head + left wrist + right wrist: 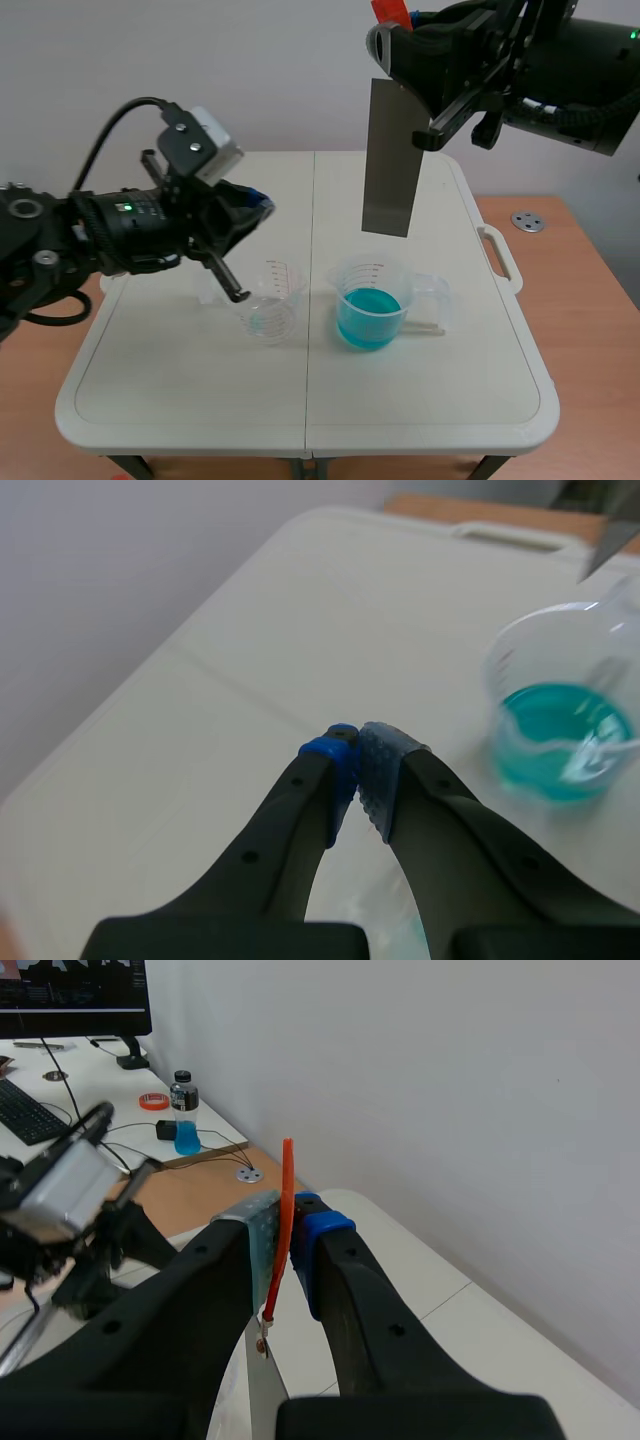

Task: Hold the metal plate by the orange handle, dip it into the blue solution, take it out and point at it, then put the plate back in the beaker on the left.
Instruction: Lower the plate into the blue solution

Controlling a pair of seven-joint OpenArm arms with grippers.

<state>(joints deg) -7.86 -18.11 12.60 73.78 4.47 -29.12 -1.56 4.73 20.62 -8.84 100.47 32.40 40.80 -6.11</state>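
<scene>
Two beakers stand side by side near the middle of the table [180, 400]: the left beaker [272, 302] just left of centre and the right beaker [372, 300] just right of it, with the solution [368, 318] inside. The metal plate [392, 160] hangs upright above the right beaker, its lower edge clear of the rim. The right gripper [290, 1228] is at the plate's top, clamped on the handle [287, 1175]. The left gripper [255, 207] hovers left of the plate, above and slightly left of the left beaker. Right of the table, a small disc [527, 221] lies on the desk [590, 300].
</scene>
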